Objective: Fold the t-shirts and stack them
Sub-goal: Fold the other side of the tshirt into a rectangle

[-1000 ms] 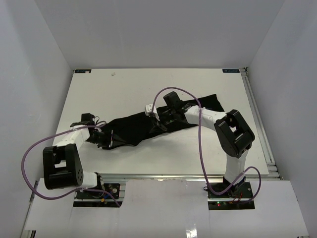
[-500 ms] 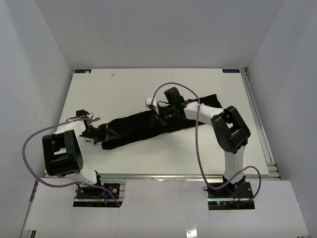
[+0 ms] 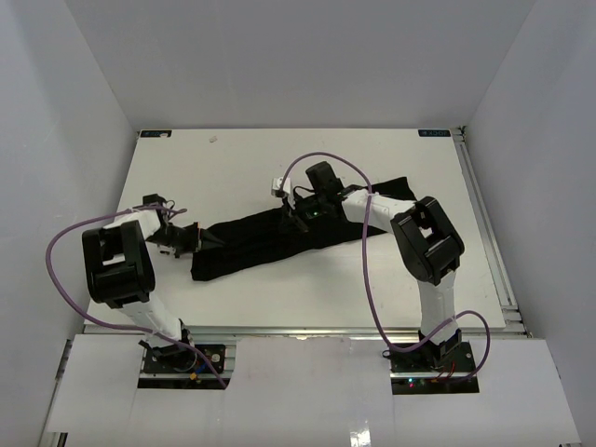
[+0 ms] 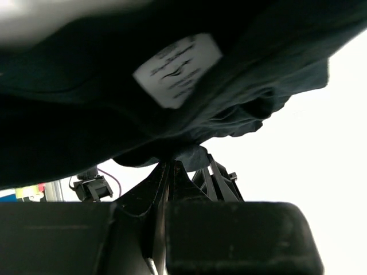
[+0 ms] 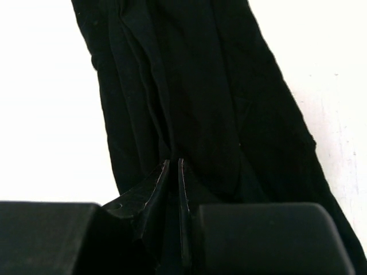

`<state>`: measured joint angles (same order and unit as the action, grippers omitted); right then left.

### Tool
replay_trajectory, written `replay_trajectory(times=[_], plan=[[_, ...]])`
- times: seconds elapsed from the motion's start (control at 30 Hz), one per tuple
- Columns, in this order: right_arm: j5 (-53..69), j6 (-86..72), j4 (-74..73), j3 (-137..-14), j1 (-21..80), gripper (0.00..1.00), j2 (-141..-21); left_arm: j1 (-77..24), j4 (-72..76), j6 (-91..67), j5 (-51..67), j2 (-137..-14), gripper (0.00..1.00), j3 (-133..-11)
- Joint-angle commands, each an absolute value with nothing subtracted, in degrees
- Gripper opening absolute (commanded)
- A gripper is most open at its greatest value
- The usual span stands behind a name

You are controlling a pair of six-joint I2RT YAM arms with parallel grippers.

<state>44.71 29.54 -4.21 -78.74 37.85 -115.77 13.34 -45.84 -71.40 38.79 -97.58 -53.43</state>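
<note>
The black t-shirt (image 3: 270, 240) lies bunched in a long band across the middle of the white table, from left of centre to the back right. My left gripper (image 3: 197, 238) is shut on the shirt's left end. In the left wrist view the cloth (image 4: 86, 114) hangs over the closed fingers, its white label (image 4: 178, 69) showing. My right gripper (image 3: 300, 217) is shut on a fold near the shirt's middle. In the right wrist view the black fabric (image 5: 195, 86) runs away from the closed fingers (image 5: 174, 166) in long folds.
The white table (image 3: 233, 168) is walled by white panels at the back and sides. A rail (image 3: 484, 214) runs along the right edge. Purple cables (image 3: 84, 244) loop from both arms. A small mark (image 3: 214, 141) lies near the back left.
My left gripper has moved back. My right gripper has shifted slightly back. The shirt is still in a band about as long and wide as before.
</note>
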Motion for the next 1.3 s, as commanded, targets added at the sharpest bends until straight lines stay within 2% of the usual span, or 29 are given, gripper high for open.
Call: replay_trajectory(times=[0.0, 0.1, 0.4, 0.7, 0.83, 0.9, 0.93, 1.0, 1.03, 1.17, 1.27], plan=[[43.77, 26.37, -0.88, -81.39, 37.7, 0.18, -116.98, 13.62, -45.62, -70.75, 38.41, -98.17, 0.11, -55.9], [42.98, 24.96, -0.62, -82.26, 37.71, 0.19, -117.68, 13.62, -45.62, -70.75, 38.58, -99.05, 0.16, -57.13], [38.42, 20.92, 2.11, -83.67, 37.71, 0.32, -118.65, 13.71, -45.44, -70.49, 39.99, -98.97, 0.47, -58.89], [31.47, 16.7, 4.92, -84.37, 37.62, 0.33, -117.34, 13.8, -45.7, -62.07, 37.54, -96.16, 0.52, -65.2], [33.3, 17.75, 4.31, -84.64, 37.36, 0.34, -115.93, 13.89, -45.62, -51.35, 34.28, -92.82, 0.62, -69.25], [39.24, 18.89, 3.43, -84.38, 36.65, 0.35, -114.7, 13.89, -44.57, -45.1, 35.59, -90.01, 0.64, -70.13], [41.98, 20.29, 3.08, -84.03, 35.78, 0.36, -114.18, 13.89, -44.56, -43.87, 35.33, -89.13, 0.68, -70.31], [51.61, 23.62, 0.37, -84.28, 34.9, 0.47, -112.94, 13.89, -45.08, -39.91, 31.58, -85.89, 0.79, -69.7], [53.16, 24.86, -3.22, -84.2, 34.28, 0.49, -112.33, 13.89, -47.0, -39.03, 29.29, -84.91, 0.98, -68.74], [53.97, 29.62, -5.98, -80.96, 31.3, 0.57, -106.63, 13.71, -47.29, -36.65, 26.98, -79.9, 0.98, -61.54], [53.52, 24.19, -7.55, -80.5, 25.24, 0.62, -105.56, 11.7, -44.75, -34.19, 28.03, -76.21, 0.98, -59.07]])
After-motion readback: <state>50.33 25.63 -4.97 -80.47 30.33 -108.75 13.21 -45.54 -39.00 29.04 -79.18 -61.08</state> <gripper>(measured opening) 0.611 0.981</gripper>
